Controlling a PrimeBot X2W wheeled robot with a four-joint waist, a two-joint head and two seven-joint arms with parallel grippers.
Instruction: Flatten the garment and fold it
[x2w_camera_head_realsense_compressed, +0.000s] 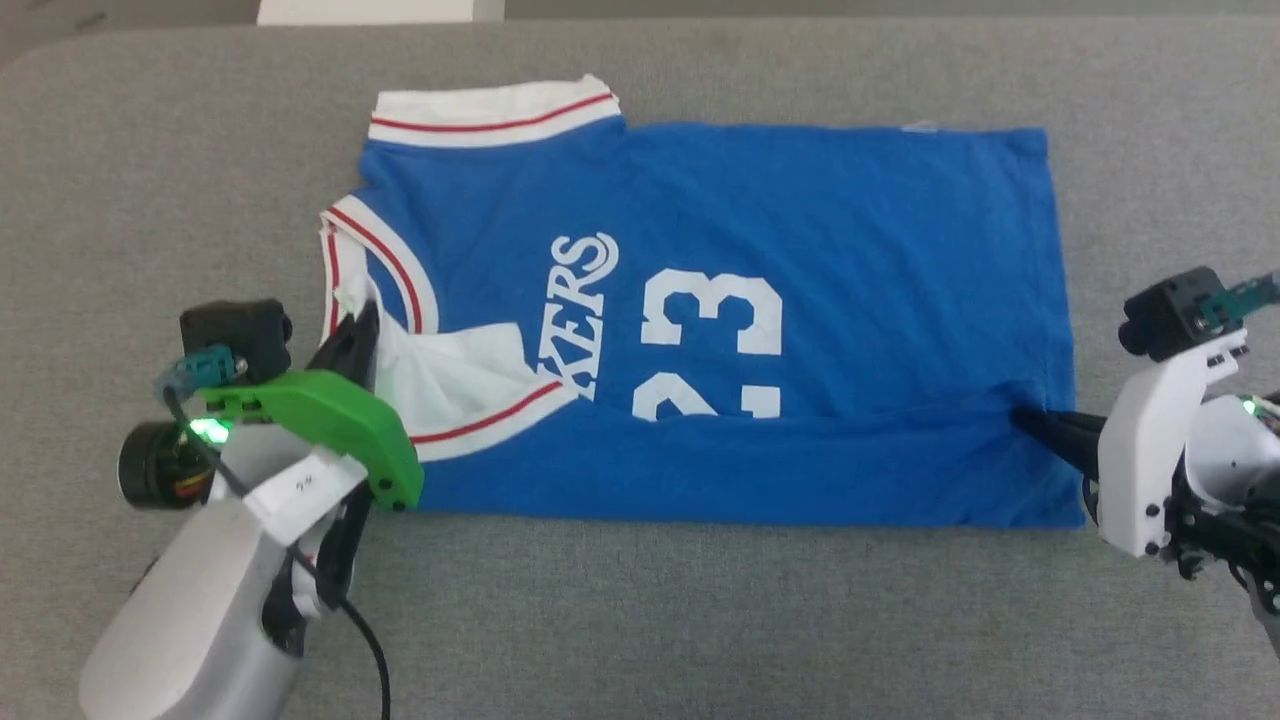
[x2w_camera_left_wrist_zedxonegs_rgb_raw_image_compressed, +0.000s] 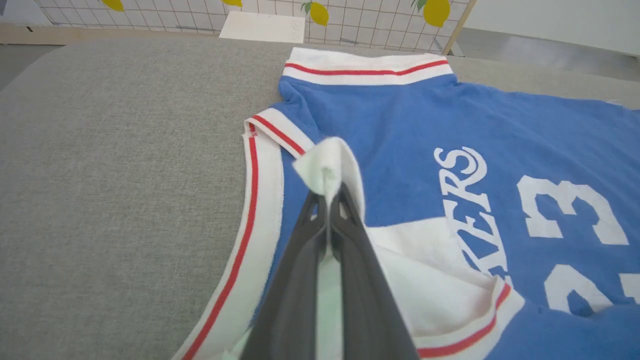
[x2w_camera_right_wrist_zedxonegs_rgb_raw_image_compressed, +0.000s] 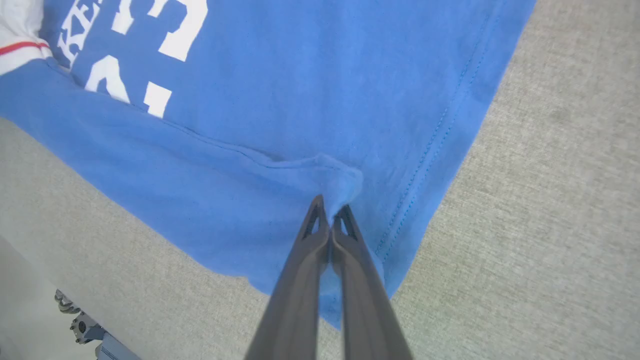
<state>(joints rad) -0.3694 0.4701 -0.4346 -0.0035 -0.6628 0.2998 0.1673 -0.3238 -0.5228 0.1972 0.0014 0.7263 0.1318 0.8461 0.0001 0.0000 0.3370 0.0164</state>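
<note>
The royal-blue jersey (x2w_camera_head_realsense_compressed: 720, 200) lies spread on the grey padded table (x2w_camera_head_realsense_compressed: 700, 620), with its neckline toward the robot's left and its hem (x2w_camera_head_realsense_compressed: 1058, 300) toward the right. Its near long side is laid over onto the body, and the white sleeve (x2w_camera_head_realsense_compressed: 450, 380) covers part of the lettering, so the step in hand looks like the first lengthwise fold. The left gripper (x2w_camera_head_realsense_compressed: 362, 325) is pinched tight on a peak of that white sleeve fabric beside the collar trim. The right gripper (x2w_camera_head_realsense_compressed: 1025, 418) is closed on a small bunch of blue cloth at the folded edge, just inside the hem. Next, I judge, both should lower the folded edge flat and let go together, then turn to the far side, where the striped far sleeve (x2w_camera_head_realsense_compressed: 495, 110) sticks out. The near fold line runs fairly straight and the far edge lies flat. Bare table surrounds the jersey, with more room near than far.
</note>
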